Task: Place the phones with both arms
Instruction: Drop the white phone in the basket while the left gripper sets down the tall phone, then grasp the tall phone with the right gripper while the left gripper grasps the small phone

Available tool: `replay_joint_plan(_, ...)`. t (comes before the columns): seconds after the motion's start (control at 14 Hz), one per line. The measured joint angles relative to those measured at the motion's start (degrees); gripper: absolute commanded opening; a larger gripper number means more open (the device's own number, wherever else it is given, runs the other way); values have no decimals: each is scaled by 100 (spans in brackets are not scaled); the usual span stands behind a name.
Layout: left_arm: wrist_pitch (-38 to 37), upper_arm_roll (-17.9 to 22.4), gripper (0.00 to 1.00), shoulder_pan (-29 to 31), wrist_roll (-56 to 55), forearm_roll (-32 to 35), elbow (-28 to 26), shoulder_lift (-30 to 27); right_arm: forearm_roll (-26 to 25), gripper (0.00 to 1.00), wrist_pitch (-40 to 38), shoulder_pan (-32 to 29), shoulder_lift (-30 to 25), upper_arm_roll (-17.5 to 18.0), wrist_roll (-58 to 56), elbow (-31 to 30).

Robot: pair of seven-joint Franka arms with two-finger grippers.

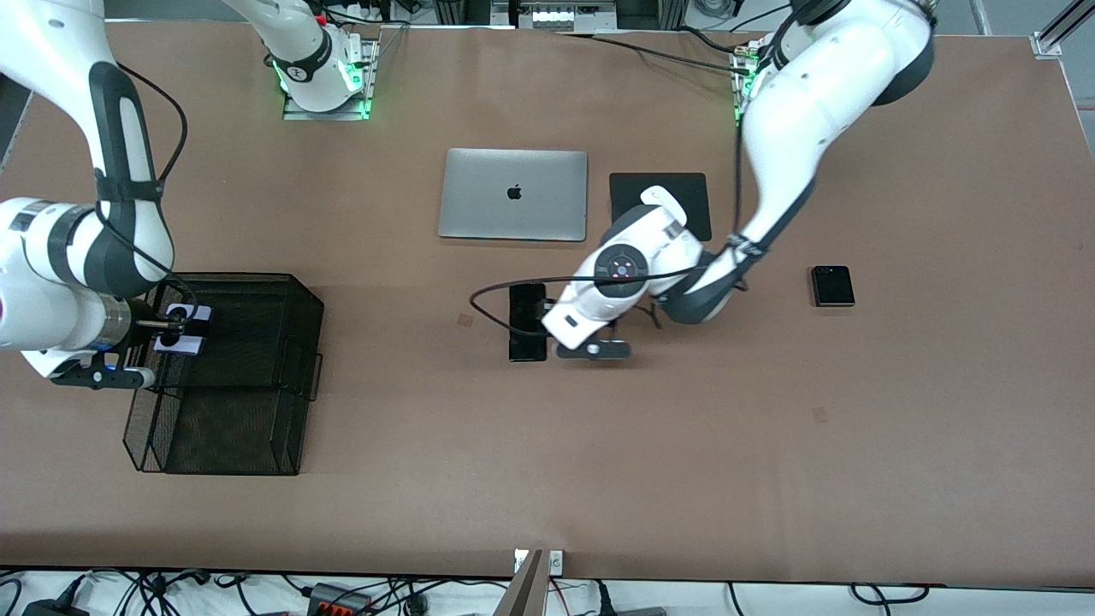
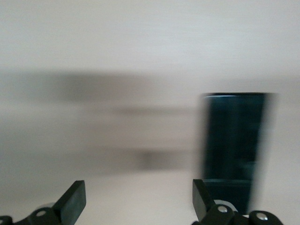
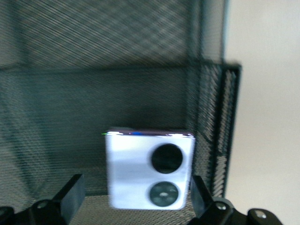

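Pinkish-white phone (image 3: 149, 171) — squarish, in mesh tray (image 3: 140, 70).

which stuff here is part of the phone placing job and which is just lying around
Job: long slim black phone; small squarish black phone; small pinkish-white phone with two black circles; black wire-mesh tray.
Lying about: closed silver laptop; black square pad.

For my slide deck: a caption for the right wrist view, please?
Right pincer, open, over the pinkish-white phone lying in the black mesh tray.
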Motion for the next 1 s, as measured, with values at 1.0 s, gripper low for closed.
replay_joint_plan(1.0, -2163, -1104, 100, 4188, 1958, 732, -1599, -482, 512, 100, 1576, 3098, 773, 158, 1929, 414)
